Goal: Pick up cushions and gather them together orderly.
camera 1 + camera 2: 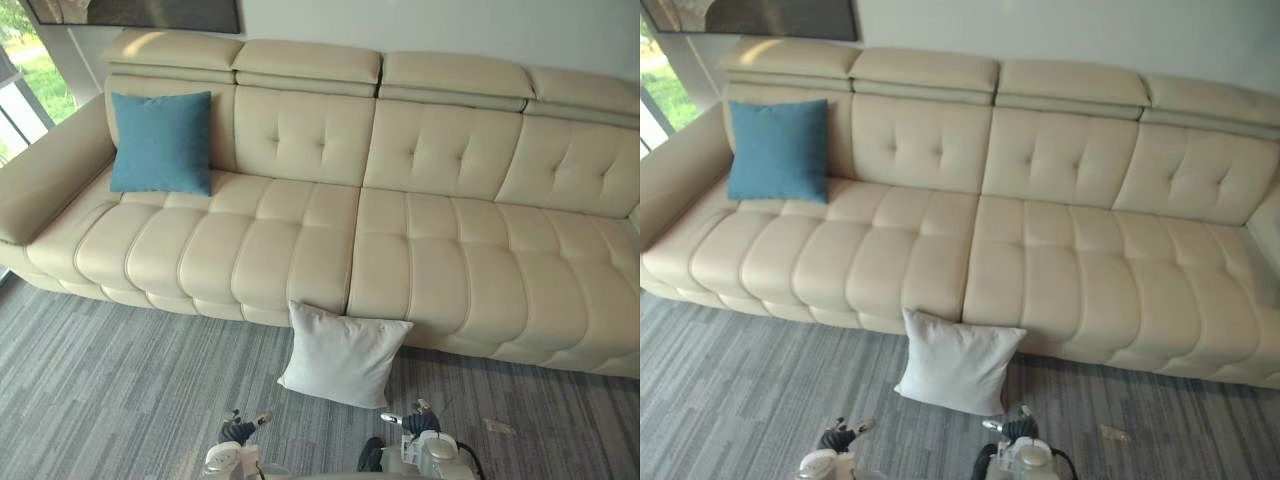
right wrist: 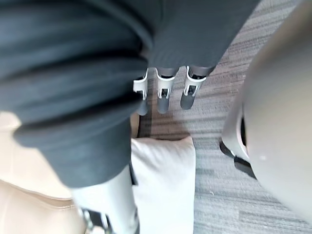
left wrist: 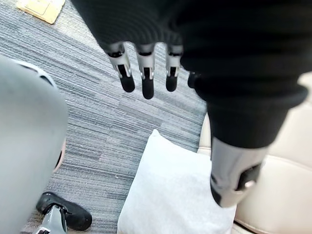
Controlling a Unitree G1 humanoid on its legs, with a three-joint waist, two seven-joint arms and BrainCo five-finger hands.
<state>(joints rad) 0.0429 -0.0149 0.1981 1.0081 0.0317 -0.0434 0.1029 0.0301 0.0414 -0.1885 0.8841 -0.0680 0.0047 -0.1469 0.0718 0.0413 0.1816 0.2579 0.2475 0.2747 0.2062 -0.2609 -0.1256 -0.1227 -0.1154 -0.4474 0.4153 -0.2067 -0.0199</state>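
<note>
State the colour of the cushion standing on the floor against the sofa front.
Plain white square fabric cushion, with no pattern; clearest in the left eye view.

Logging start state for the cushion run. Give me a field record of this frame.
blue cushion: upright on the sofa seat, against the backrest, at the end on the robot's left
white cushion: on the carpet, against the sofa front
gathered: no, cushions far apart
left hand: open, empty, above the carpet near white cushion
right hand: open, empty, above white cushion's edge
</note>
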